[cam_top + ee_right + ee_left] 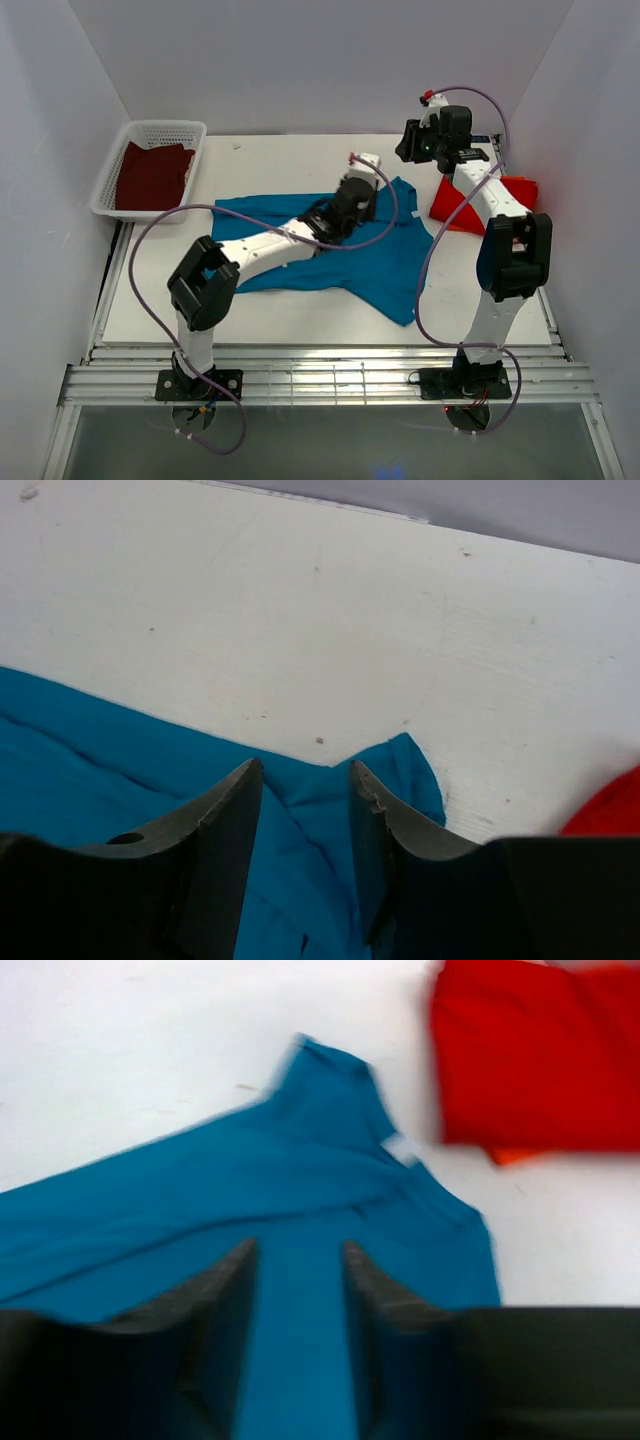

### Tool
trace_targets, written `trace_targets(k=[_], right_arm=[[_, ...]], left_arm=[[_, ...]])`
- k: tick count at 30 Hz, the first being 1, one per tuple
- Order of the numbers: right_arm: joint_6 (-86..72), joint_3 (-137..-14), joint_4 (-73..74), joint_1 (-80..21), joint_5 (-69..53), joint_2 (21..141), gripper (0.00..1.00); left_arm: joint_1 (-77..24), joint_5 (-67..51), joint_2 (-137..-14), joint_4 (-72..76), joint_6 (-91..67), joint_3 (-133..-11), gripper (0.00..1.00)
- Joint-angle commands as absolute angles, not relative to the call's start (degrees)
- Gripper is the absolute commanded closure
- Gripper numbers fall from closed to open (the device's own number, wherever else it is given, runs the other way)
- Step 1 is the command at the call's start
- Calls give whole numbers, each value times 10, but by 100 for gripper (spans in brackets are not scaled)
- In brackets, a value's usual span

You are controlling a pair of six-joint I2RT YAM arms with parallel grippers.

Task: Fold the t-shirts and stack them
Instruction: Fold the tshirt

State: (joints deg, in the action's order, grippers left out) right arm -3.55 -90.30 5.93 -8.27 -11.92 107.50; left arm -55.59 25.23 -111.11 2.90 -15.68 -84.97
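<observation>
A teal-blue t-shirt (330,255) lies spread and rumpled across the middle of the table. My left gripper (368,190) hangs well above its upper part. In the left wrist view that gripper (297,1252) is open, with teal cloth (200,1200) showing through the gap, not pinched. My right gripper (408,142) is raised at the back right. Its jaws (304,767) are open above the teal shirt's far corner (400,770). A folded red-orange t-shirt (505,198) (540,1050) lies at the right. A dark maroon t-shirt (152,175) sits in the basket.
The white mesh basket (160,128) stands at the back left corner. White walls close in the table on the left, back and right. A strip of bare white table (350,600) runs behind the teal shirt. Purple cables loop off both arms.
</observation>
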Motion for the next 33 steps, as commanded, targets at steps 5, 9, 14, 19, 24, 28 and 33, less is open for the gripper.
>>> trace_targets(k=[5, 9, 14, 19, 24, 28, 33], right_arm=[[-46, -976, 109, -94, -231, 1198, 53], [-57, -1002, 107, -101, -243, 1249, 53], [-69, -1002, 97, -105, -264, 1277, 52], [-74, -978, 76, -112, -279, 1274, 52], [-77, -956, 54, -122, -275, 1251, 52], [-71, -971, 69, -129, -267, 1253, 52], [-67, -956, 52, -137, -227, 1231, 52]], left_arm=[[-328, 222, -1038, -92, -225, -786, 51], [-275, 199, -1019, -92, -231, -759, 25], [-247, 177, -1003, -86, -243, -731, 20], [-229, 170, -999, -88, -256, -705, 19], [-214, 155, -1003, -82, -268, -689, 20], [-209, 152, -1006, -86, -273, -689, 19], [-205, 150, -998, -82, -274, -677, 20]])
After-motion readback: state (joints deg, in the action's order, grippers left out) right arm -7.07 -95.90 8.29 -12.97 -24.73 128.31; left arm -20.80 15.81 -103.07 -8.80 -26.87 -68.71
